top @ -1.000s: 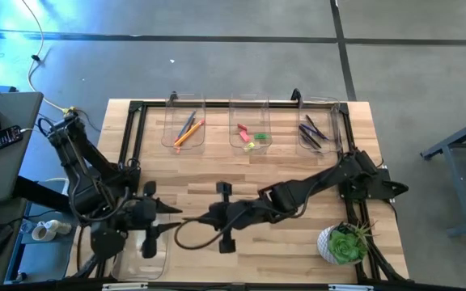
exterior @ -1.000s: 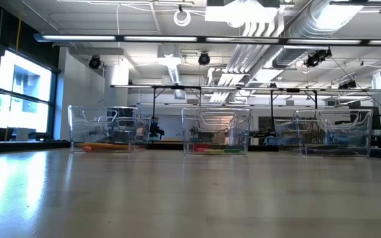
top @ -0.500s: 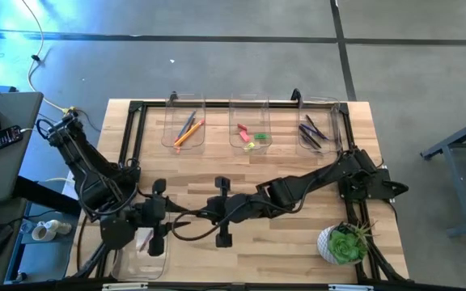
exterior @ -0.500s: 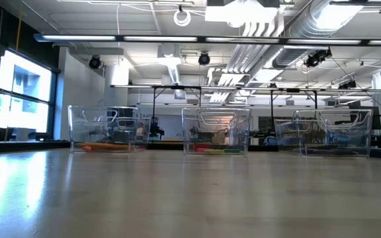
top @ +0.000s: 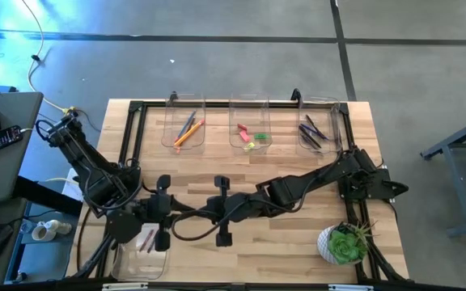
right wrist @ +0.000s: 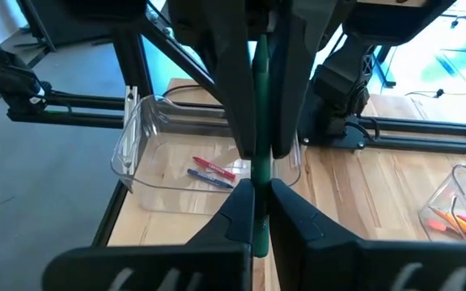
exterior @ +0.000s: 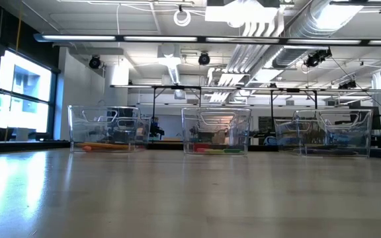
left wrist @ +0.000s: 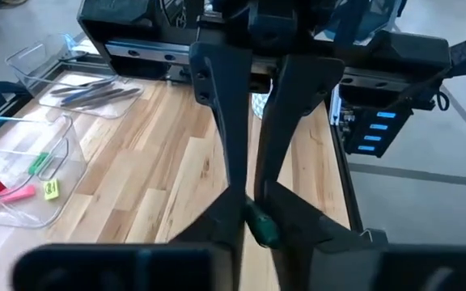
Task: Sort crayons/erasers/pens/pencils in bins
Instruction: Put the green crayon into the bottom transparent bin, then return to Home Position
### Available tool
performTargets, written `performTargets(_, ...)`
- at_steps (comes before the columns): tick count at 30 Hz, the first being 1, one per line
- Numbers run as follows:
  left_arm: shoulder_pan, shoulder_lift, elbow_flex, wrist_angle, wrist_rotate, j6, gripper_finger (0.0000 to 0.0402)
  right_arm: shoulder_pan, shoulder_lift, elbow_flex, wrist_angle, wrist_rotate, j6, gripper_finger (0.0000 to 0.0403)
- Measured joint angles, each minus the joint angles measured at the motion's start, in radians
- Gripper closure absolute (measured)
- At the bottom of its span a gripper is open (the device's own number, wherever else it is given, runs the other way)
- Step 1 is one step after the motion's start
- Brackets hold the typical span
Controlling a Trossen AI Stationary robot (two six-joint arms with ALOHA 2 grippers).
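A green stick (right wrist: 258, 105) hangs level between my two grippers, above the table a little right of the near-left bin (top: 140, 249). That bin holds red and blue crayons (right wrist: 210, 171). My left gripper (top: 183, 213) and my right gripper (top: 199, 213) point at each other, tip to tip, each shut on the stick. At the far edge stand three bins: one with pencils (top: 186, 128), one with erasers (top: 251, 134), one with pens (top: 314, 129). The low view shows those three bins (exterior: 215, 131) and part of another at its left edge. My left gripper pinches one end of the green stick (left wrist: 262, 231) between its two fingers. The fingers lie level, point toward the table's right and run along the stick. The stick is clear of the table. My right gripper pinches the stick's other part (right wrist: 257, 174) between its two fingers. The fingers lie level, come from the table's right side and run along the stick. The stick runs back between them.
A potted plant (top: 345, 244) stands at the near right corner. A black frame rail (top: 241, 103) runs round the table's edges. A black cable (top: 186, 234) loops above the table by the grippers. Bare wood lies between the grippers and the far bins.
My left gripper has gone toward the table's right, away from over the near-left bin and toward my right gripper. My right gripper has shifted slightly toward the table's far side. The two now meet tip to tip.
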Motion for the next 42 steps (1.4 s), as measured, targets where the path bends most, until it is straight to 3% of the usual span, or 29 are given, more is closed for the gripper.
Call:
performTargets(4,0.000,0.000,0.000,0.000,0.000,0.001,0.0392,0.000,0.000,0.000,0.000,-0.006,0.000,0.0392)
performTargets(12,-0.001,-0.002,0.000,-0.076,0.042,-0.031,0.0386,0.000,0.000,0.000,0.000,0.011,0.004,0.0335)
performTargets(19,-0.060,-0.072,-0.001,-0.440,0.194,-0.324,0.0390,-0.002,-0.030,0.000,-0.076,0.011,0.030,0.0256)
performTargets(26,-0.197,-0.079,-0.003,-0.720,0.339,-0.613,0.0389,-0.006,-0.047,0.000,-0.143,0.010,0.077,0.0229)
performTargets(33,-0.271,-0.075,-0.074,-0.692,0.417,-0.765,0.0376,-0.007,-0.047,0.000,-0.156,0.010,0.075,0.0231)
performTargets(42,-0.283,-0.075,-0.124,-0.508,0.475,-0.790,0.0277,-0.035,-0.068,0.000,-0.213,-0.001,0.113,0.0231)
